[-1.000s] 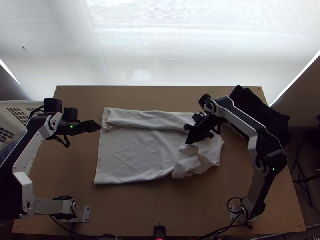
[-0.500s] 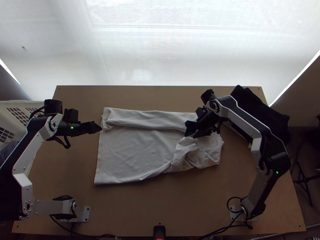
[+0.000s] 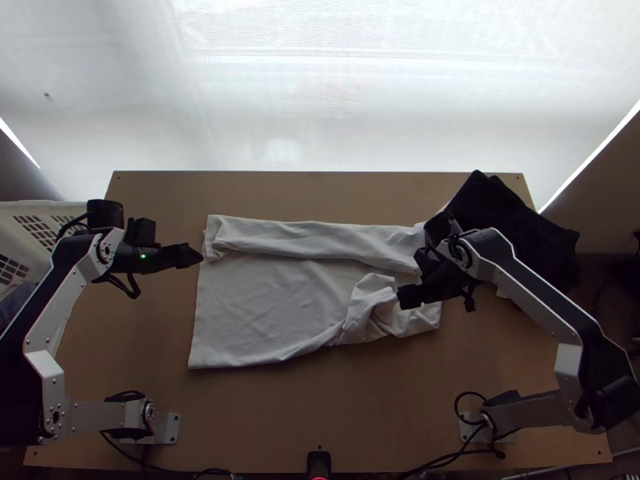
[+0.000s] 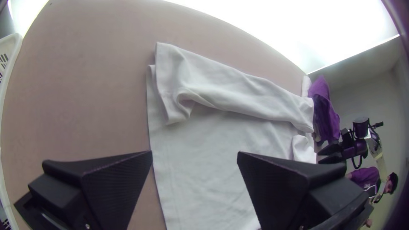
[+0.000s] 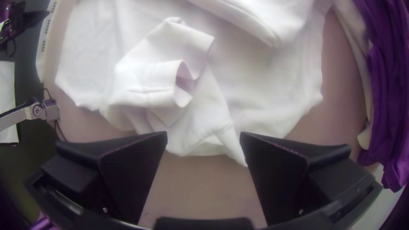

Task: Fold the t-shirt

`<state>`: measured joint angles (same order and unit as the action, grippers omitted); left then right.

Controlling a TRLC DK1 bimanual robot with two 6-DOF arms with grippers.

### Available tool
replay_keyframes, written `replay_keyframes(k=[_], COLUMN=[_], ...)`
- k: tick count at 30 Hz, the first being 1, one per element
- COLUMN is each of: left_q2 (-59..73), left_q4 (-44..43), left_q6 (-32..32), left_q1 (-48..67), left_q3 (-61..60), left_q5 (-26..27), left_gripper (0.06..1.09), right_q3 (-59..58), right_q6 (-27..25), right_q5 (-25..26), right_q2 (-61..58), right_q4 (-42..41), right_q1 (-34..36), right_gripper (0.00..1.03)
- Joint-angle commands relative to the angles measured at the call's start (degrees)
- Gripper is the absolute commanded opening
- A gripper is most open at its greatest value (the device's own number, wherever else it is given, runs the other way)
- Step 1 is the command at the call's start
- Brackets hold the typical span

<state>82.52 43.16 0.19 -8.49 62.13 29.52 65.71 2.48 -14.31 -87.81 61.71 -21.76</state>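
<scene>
The white t-shirt (image 3: 272, 296) lies mid-table, its far edge folded inward as a long strip and its right part bunched near the front. At its left edge my left gripper (image 3: 192, 256) hangs open; in the left wrist view the left gripper (image 4: 194, 157) has nothing between its fingers, with the shirt (image 4: 213, 140) beyond. Over the shirt's right end is my right gripper (image 3: 408, 297). In the right wrist view the right gripper (image 5: 203, 138) stands open, and the shirt's rumpled sleeve part (image 5: 162, 85) lies beyond its fingertips, not held.
Dark cloth (image 3: 504, 232) is piled at the table's far right corner, behind the right arm. A white basket (image 3: 28, 240) stands beyond the left edge. Bare wood (image 3: 280, 408) runs along the near side of the table.
My right gripper has moved off the shirt's middle right, toward the right and the near side. The bunched part was pulled back and toward the far side earlier. The left arm has stayed almost still.
</scene>
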Motion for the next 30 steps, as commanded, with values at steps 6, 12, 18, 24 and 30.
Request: replay_keyframes(k=[6,12,18,24,30], left_q2=[-1.4,-1.57,-1.57,-1.57,-1.05], left_q4=[0.09,0.44,0.53,0.44,0.26], left_q6=[-0.8,-0.36,-0.1,0.17,0.25], left_q1=[0.32,-0.65,-0.82,-1.26,-1.35], left_q3=[0.63,0.63,0.27,0.45,0.63], left_q5=[0.01,0.01,0.1,0.01,0.1], left_gripper=[1.02,1.02,1.02,1.02,1.02], right_q3=[1.79,2.49,2.14,2.31,4.25], right_q6=[3.76,3.67,3.58,3.32,0.86], right_q5=[1.74,1.74,1.74,1.65,-3.01], right_q2=[-0.7,-3.86,-5.35,-3.33,0.36], right_q4=[-4.5,-7.05,-12.67,-16.71,-16.27], right_q1=[-7.95,-8.12,-8.21,-11.99,-23.59], right_gripper=[0.74,0.74,0.43,0.03,0.03])
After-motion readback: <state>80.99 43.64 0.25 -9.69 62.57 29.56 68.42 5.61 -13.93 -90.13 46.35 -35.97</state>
